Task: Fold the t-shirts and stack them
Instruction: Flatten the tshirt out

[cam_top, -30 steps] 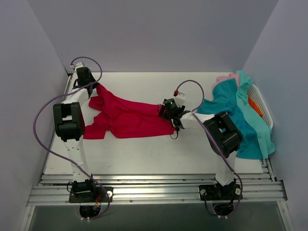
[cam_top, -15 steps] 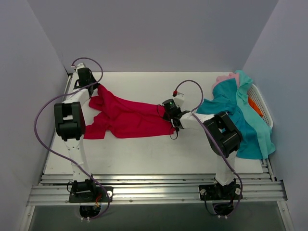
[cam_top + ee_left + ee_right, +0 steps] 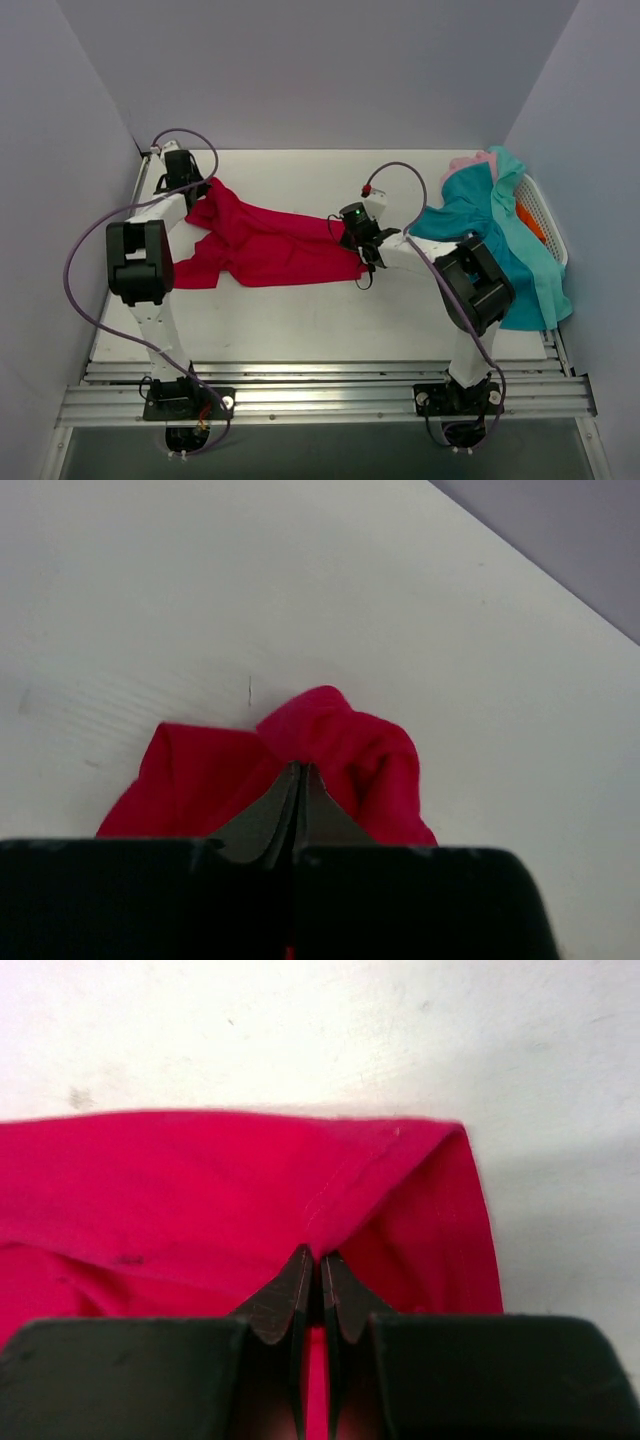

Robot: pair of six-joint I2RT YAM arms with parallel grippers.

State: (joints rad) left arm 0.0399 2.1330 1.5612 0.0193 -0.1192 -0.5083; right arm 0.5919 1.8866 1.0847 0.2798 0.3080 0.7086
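White matte counter [image 3: 300, 330] fills the middle of the overhead view, smooth and flat, with a few faint scuffs showing up close in the wrist views. Next biggest is the heap of teal t-shirts [image 3: 500, 245] at the right edge. They're soft and floppy, draped over a white slotted plastic basket [image 3: 548, 218] and spilling off it onto the counter, partly behind the right arm [image 3: 475, 285]. The crimson t-shirt [image 3: 265, 248] lies on the middle-left of the counter, pulled into a long rumpled band between the two arms, with a loose flap sagging toward the near-left. A pale pink t-shirt [image 3: 468, 162] pokes out as a small crumpled lump at the far end of the teal heap, and there's a sliver of something orange [image 3: 530, 222] inside the basket that I can't identify. The left jaws, at the end of the left arm [image 3: 135, 262] near the far-left corner, are clamped fully together on a bunched wad of the crimson fabric, which puffs out on both sides of the dark tapered fingertips [image 3: 265, 815]. The right jaws are pinched together too, gripping the shirt's right end; its fingertips [image 3: 285, 1300] bite a crease next to a stitched hem corner.
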